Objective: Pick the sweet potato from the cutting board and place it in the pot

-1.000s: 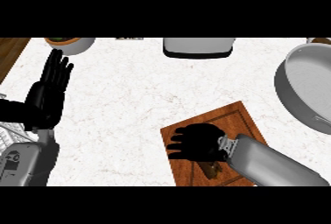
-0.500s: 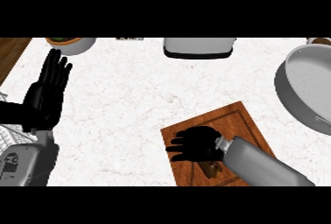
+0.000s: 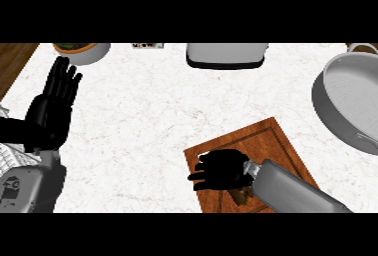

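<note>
Right hand (image 3: 220, 170) curled on cutting board (image 3: 277, 140), pot (image 3: 347, 100) beyond

Right hand (image 3: 220, 170) sits low in the view, palm down, its fingers (image 3: 201, 176) curled inward toward the left, the grey forearm running in from the lower right corner at a slant. Over on the left edge, the left hand (image 3: 50, 112) rests open, fingers straight and pointing up, its grey forearm rising from the lower left corner.
</note>
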`<act>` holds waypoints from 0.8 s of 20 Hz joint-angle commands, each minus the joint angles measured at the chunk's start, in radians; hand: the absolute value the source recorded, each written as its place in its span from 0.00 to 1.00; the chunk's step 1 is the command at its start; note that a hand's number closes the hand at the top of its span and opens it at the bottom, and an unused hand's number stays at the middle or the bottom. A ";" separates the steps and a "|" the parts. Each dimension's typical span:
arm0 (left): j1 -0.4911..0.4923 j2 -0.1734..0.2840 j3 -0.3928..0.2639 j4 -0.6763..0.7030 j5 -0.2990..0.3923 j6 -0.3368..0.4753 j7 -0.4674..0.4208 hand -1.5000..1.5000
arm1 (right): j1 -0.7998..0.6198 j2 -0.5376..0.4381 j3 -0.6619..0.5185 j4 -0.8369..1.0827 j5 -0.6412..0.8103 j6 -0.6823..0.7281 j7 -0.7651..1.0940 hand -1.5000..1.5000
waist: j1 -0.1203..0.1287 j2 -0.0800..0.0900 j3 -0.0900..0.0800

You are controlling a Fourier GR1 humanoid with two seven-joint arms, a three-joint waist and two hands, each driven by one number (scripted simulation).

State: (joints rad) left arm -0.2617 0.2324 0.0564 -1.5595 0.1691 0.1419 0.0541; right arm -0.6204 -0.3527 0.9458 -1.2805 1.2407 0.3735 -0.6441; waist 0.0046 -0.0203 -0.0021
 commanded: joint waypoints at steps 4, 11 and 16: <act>-0.027 0.018 0.018 -0.015 -0.001 -0.014 0.033 0.50 | 0.094 0.022 0.017 -0.028 0.056 -0.033 -0.044 1.00 | -0.004 0.020 0.002; 0.031 0.010 0.050 -0.003 -0.008 0.014 -0.023 0.50 | 0.320 0.168 -0.299 -0.152 -0.065 -0.115 0.385 1.00 | -0.091 0.008 0.006; 0.053 0.006 0.050 -0.004 -0.006 0.013 -0.021 0.50 | 0.478 0.288 -0.395 -0.339 -0.087 -0.194 0.616 1.00 | -0.091 0.002 0.003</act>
State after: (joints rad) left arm -0.2153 0.2411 0.1076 -1.5616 0.1680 0.1497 0.0327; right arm -0.2673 -0.1667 0.6218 -1.5215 1.1917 0.2352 -0.2007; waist -0.0796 -0.0223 -0.0048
